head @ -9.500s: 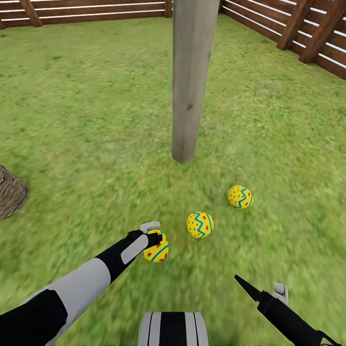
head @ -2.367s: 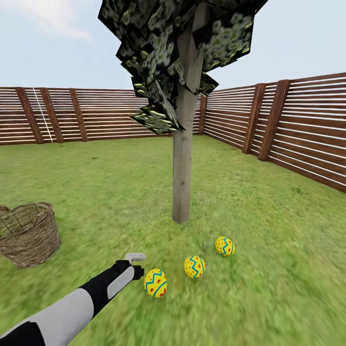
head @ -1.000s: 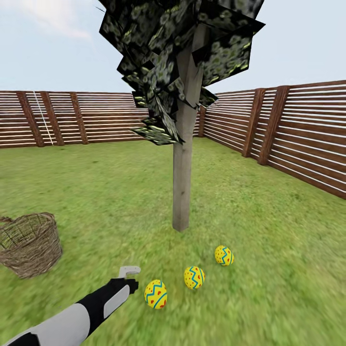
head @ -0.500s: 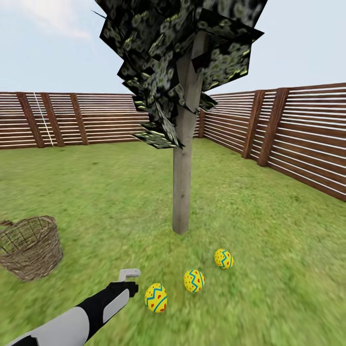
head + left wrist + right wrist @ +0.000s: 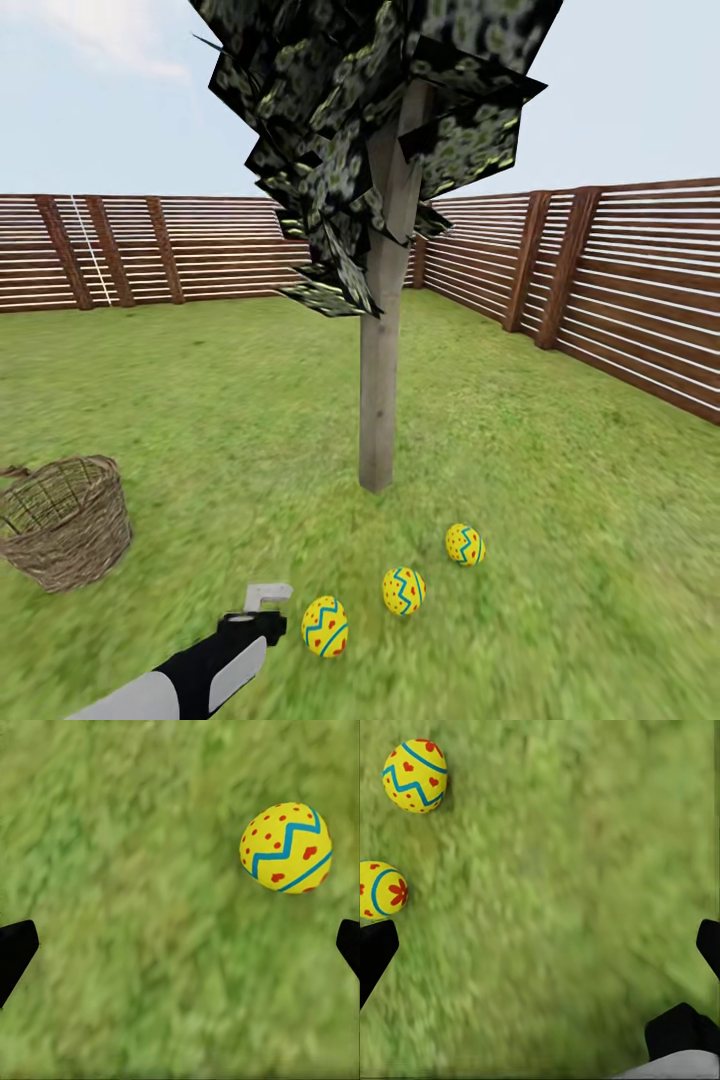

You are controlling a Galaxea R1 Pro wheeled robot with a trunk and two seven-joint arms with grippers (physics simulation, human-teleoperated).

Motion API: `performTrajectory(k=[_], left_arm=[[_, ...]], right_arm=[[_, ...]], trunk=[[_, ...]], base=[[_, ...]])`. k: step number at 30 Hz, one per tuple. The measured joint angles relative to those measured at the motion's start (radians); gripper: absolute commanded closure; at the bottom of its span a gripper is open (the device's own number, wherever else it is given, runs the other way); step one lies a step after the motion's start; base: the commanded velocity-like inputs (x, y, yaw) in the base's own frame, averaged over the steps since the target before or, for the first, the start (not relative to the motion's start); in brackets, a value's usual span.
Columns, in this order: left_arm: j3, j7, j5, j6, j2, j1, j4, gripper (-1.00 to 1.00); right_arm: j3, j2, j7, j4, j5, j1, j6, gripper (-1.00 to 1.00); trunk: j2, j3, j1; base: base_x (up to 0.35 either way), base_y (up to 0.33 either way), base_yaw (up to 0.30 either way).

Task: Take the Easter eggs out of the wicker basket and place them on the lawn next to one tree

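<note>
Fenced lawn [image 5: 200, 420], wicker basket [image 5: 62, 520] holding nothing visible, three Easter eggs [image 5: 404, 590] near tree [image 5: 380, 400], both claws spread.

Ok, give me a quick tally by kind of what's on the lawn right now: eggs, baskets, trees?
Easter eggs: 3, all on the grass by the trunk
Wicker basket: 1
Tree: 1
Total: 5
</note>
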Motion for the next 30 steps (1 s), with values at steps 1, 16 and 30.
performTrajectory(k=[1, 16, 30], left_arm=[[-0.009, -0.001, 0.0, -0.012, 0.0, 0.006, 0.006, -1.0], [-0.054, -0.132, -0.005, -0.194, 0.004, 0.094, 0.209, -1.0], [-0.06, -0.137, -0.006, -0.224, 0.009, 0.124, 0.216, -1.0]], right_arm=[[0.0, -0.001, -0.002, 0.006, 0.0, 0.0, 0.0, -1.0], [0.001, -0.018, -0.083, 0.178, -0.001, 0.0, -0.11, -1.0], [0.002, -0.02, -0.236, 0.288, -0.004, -0.002, -0.113, -1.0]], trunk=[[0.007, 0.003, -0.004], [0.112, 0.05, -0.061], [0.21, 0.094, -0.115]], base=[[0.0, 0.0, 0.0], [0.0, 0.0, 0.0], [0.0, 0.0, 0.0]])
